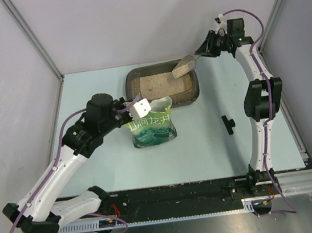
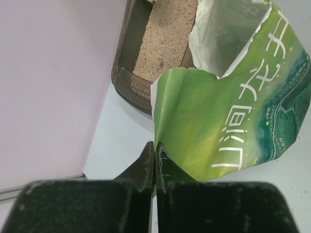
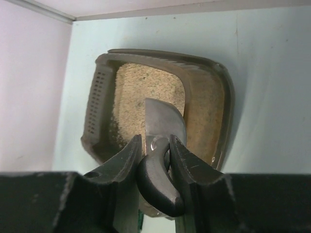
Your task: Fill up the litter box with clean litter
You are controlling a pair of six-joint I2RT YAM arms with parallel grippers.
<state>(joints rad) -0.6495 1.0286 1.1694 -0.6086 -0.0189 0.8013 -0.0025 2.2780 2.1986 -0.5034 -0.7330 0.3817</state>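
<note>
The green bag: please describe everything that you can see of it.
The green bag is a glossy pouch, looking like plastic film, with white characters and a pale lining. Its top is open. It stands on the table, in front of the litter box. The left claw is shut on its upper edge.

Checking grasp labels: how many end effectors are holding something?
2: the left end effector pinches the bag edge; the right end effector grips the scoop handle over the litter box.
</note>
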